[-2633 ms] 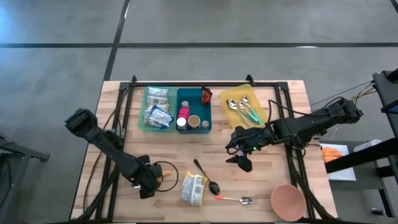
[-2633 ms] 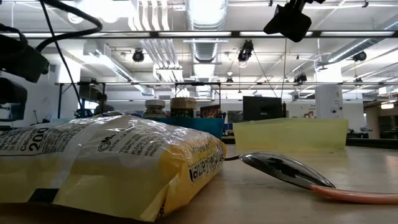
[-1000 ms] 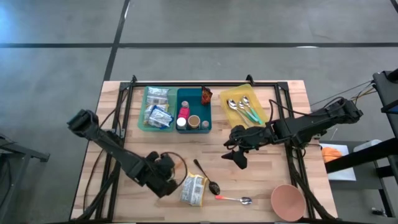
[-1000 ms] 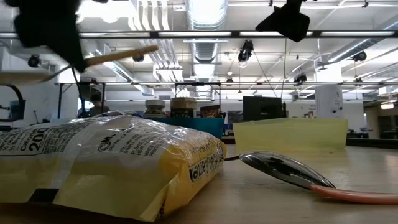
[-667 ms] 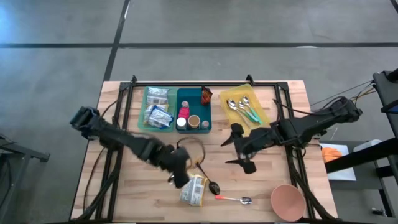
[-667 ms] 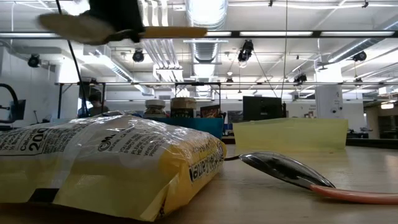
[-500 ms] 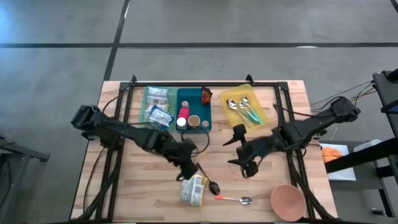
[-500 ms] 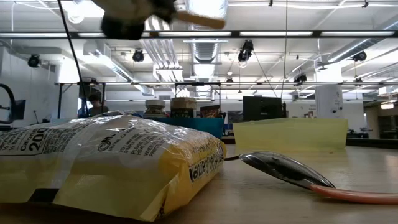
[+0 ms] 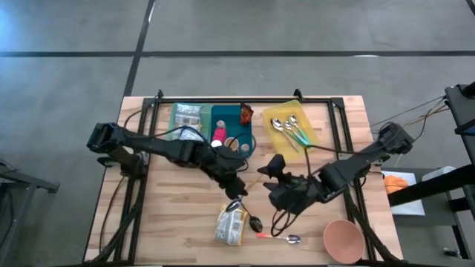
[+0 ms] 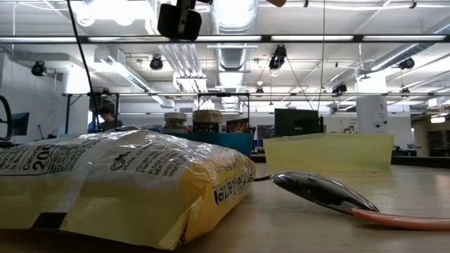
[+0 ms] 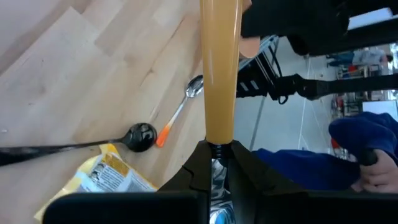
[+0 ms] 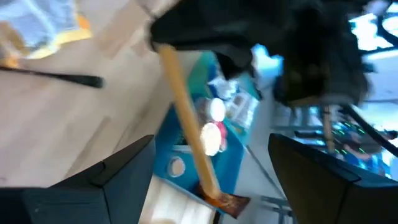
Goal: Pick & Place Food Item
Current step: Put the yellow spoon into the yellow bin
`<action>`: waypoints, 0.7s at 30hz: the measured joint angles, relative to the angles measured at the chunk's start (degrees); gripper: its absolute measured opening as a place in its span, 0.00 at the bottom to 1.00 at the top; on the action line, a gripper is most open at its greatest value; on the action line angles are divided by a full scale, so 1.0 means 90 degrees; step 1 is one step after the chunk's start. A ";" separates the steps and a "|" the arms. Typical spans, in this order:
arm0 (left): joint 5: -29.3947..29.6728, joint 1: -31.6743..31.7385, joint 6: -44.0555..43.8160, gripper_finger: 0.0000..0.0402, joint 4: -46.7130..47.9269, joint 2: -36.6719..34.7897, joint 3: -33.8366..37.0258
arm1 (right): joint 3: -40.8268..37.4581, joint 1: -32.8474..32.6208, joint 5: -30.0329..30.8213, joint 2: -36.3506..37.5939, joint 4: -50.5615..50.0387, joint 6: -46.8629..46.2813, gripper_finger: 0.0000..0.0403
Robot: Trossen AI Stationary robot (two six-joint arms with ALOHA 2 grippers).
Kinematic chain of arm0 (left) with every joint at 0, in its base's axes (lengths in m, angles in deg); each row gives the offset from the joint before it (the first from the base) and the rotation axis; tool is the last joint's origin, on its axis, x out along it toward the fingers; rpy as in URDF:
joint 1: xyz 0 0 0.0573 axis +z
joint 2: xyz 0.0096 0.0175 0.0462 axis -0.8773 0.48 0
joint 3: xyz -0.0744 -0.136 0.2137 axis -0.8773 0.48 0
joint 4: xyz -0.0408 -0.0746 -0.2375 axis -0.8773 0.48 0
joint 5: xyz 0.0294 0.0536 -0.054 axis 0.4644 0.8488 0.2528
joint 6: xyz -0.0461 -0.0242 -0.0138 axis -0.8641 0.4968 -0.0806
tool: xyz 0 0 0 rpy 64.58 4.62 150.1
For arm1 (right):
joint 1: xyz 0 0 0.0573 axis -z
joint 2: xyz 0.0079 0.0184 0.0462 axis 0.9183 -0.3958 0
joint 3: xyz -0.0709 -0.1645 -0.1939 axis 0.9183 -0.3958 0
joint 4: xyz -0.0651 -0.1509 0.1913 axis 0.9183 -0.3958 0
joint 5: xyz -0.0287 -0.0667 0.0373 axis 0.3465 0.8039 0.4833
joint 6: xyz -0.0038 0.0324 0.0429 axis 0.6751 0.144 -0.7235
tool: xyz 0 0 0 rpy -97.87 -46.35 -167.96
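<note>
Two dark arms are meeting over mid-table. The left gripper [image 9: 236, 183] is clenching one tan wooden-handled utensil [image 11: 220, 68], its metal head showing below. The right gripper [image 9: 276, 183] is hanging released beside it. One crinkled yellow food packet [image 9: 231, 225] is lying near the front edge, beside two spoons.

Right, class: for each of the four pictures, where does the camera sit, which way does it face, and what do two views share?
High view: above the table, facing straight down; both arms show.
Low view: at tabletop height, facing level past the yellow packet into the room.
Left wrist view: on the left arm, looking past the left gripper, shut on a wooden handle.
Right wrist view: on the right arm, looking past the open right gripper at the blue bin.
Shared: both wrist views show the wooden handle.
</note>
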 joint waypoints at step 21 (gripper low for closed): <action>-0.0402 -0.0176 0.0397 0.07 0.0061 0.0000 0.0005 | 0.0376 0.0154 -0.1564 -0.0283 -0.0136 0.0307 0.33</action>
